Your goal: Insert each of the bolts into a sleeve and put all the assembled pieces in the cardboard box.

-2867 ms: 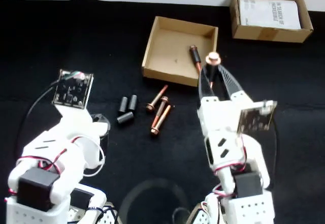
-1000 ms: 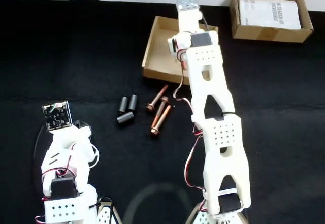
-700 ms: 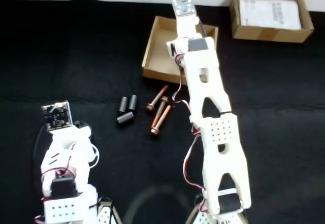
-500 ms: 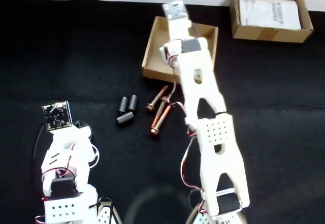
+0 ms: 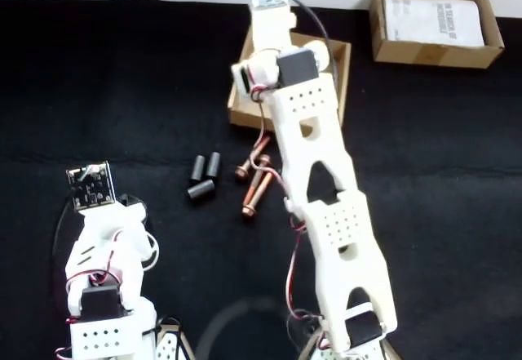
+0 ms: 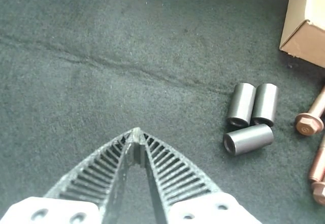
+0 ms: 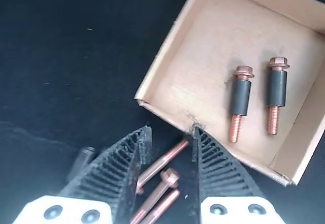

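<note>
your right gripper (image 7: 171, 132) is open about half way and holds nothing. that makes sense to me, because the finished pieces (image 7: 240, 98), two bolts each wearing a sleeve, already lie side by side in the cardboard box (image 7: 198, 56), past the fingertips. the near wall of the box sits just beyond the tips, so i think you should lift before you swing, or a finger may bump that edge. the loose bolts (image 7: 157, 165) lie on the black cloth (image 7: 76, 56) under the gap between the fingers, back toward the wrist, bunched close together. there is a sleeve on the cloth right beside the finger on the far side from the box, so that way isn't free. your left gripper (image 6: 136, 131) has its fingers pressed tight together with nothing in them, low over the cloth. the sleeves (image 6: 252, 117) lie ahead of its tips and off to one side, two side by side and touching, the third lying across their ends.
</note>
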